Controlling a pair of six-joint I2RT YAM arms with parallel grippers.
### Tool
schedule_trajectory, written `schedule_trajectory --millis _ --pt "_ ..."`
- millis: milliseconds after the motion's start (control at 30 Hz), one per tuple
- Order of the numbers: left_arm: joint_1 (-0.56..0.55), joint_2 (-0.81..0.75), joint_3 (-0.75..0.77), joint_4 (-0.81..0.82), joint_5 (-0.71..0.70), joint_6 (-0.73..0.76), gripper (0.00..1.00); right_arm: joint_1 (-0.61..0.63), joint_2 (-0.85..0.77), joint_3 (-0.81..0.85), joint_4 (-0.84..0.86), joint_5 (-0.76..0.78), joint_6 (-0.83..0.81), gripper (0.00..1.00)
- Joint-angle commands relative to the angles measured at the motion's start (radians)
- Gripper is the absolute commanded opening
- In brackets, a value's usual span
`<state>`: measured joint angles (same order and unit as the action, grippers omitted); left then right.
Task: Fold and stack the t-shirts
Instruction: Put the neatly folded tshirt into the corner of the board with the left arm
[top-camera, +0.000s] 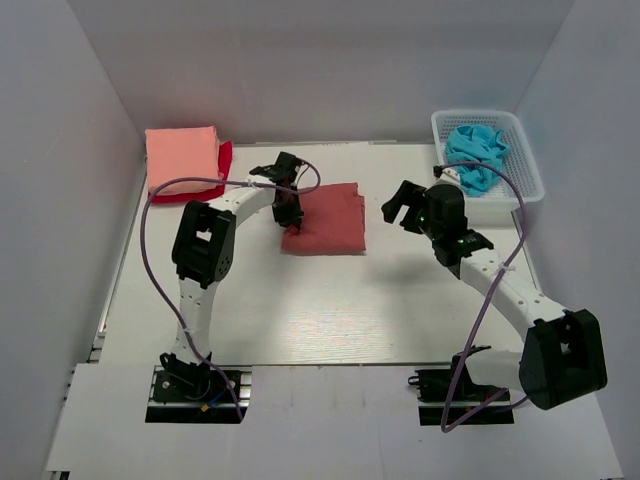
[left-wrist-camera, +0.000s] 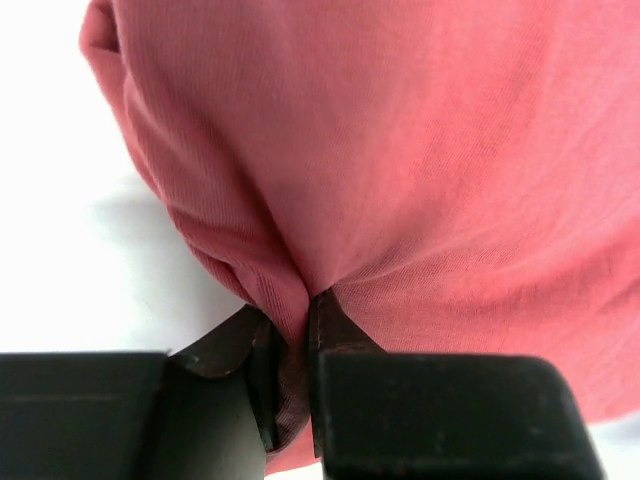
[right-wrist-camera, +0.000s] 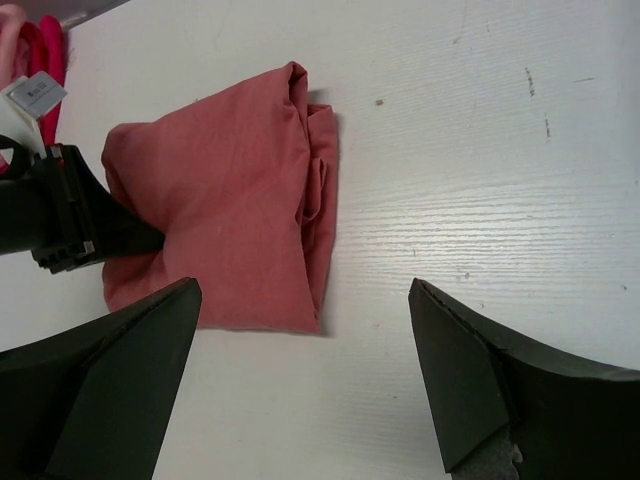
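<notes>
The brick tee (top-camera: 325, 220) lies folded into a rough rectangle near the middle of the tabletop (top-camera: 330, 310), its bunched folds along the right side. The left tool (top-camera: 288, 212) is at the tee's left edge, narrowed onto a pinch of the fabric. In the left wrist view the cloth is squeezed into a crease between the two fingers, and the rest of the tee spreads out beyond them.

The right tool (top-camera: 400, 208) hangs above the tabletop just right of the tee, clear of it. Its fingers are spread wide with nothing between them.

In the far left corner the pink tee (top-camera: 182, 158) lies folded on top of the red tee (top-camera: 222, 165), which shows along its right and near edges. At the far right stands a basket (top-camera: 525, 165) with a blue cloth (top-camera: 475, 155) inside.
</notes>
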<state>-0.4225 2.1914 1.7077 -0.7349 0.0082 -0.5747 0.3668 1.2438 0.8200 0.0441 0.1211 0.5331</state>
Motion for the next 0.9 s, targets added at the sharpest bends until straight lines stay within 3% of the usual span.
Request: schedule_trajectory --millis 0,133,367,667,867 --pt "0.017 0.044 0.067 -0.037 -0.172 0.137 0.0 -0.006 -0.046 0.002 -0.003 0.048 -0.035 0.9" --pt "0.027 -0.05 0.112 -0.012 -0.258 0.405 0.0 -0.006 -0.069 -0.011 -0.007 0.071 -0.048 0.9" --pt "0.045 -0.18 0.159 0.087 -0.329 0.703 0.0 -0.005 -0.116 -0.041 -0.038 0.126 -0.055 0.9" --pt "0.106 -0.174 0.309 0.11 -0.283 0.848 0.0 -0.006 -0.126 -0.053 -0.076 0.183 -0.004 0.9" --pt "0.186 -0.174 0.426 0.131 -0.234 0.857 0.0 -0.005 -0.112 -0.025 -0.101 0.16 0.019 0.9"
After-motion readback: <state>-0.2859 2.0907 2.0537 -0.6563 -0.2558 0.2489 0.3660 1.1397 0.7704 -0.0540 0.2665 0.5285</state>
